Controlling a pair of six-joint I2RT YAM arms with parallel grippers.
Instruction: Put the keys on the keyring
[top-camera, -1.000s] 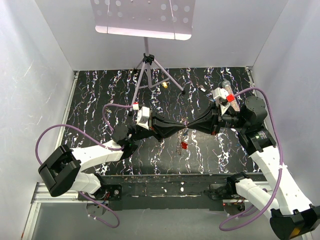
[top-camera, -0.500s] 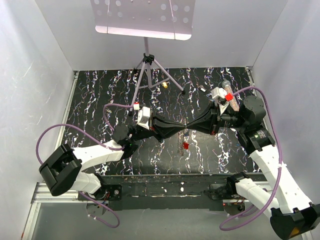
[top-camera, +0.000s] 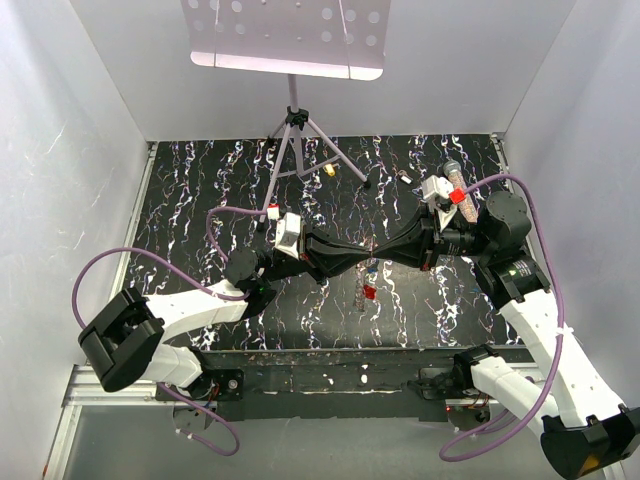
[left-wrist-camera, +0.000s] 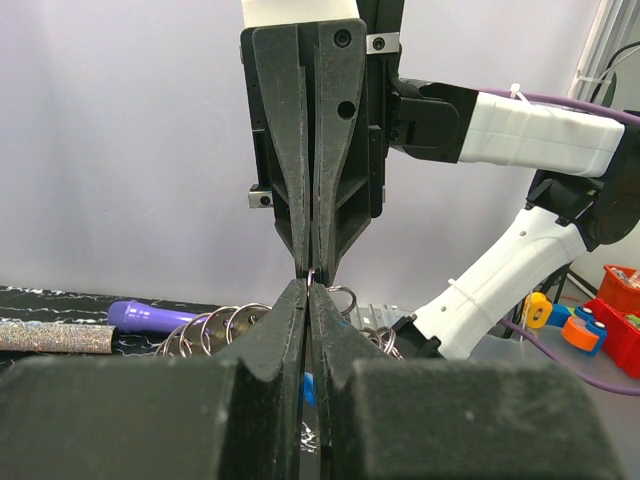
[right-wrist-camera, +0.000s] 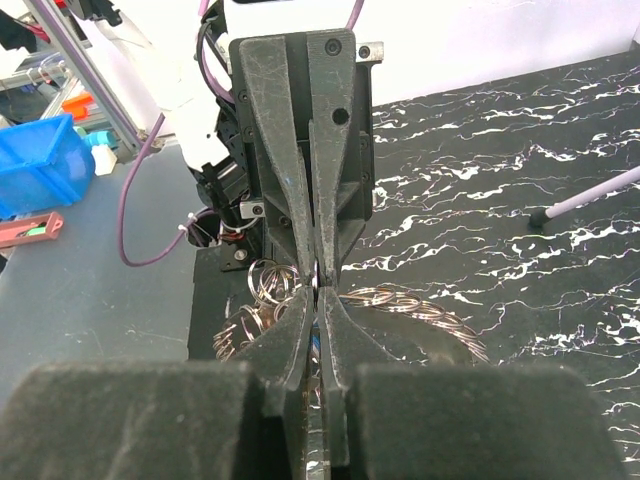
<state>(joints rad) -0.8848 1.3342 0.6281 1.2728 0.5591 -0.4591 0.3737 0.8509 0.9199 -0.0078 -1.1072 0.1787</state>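
My left gripper and right gripper meet tip to tip above the middle of the table, and both are shut. In the left wrist view my left gripper faces the right one's fingertips, with a sliver of the keyring pinched between them. The keyring's chain of metal loops hangs to both sides, as the right wrist view also shows, under my right gripper. A blue key shows behind the fingers. A red key dangles below the tips.
A music stand's tripod stands at the back centre. A purple pen and a glittery tube lie on the black marbled table. Two small bits lie near the tripod feet. White walls close three sides.
The grippers stay tip to tip in the same place. The hanging red key sways slightly.
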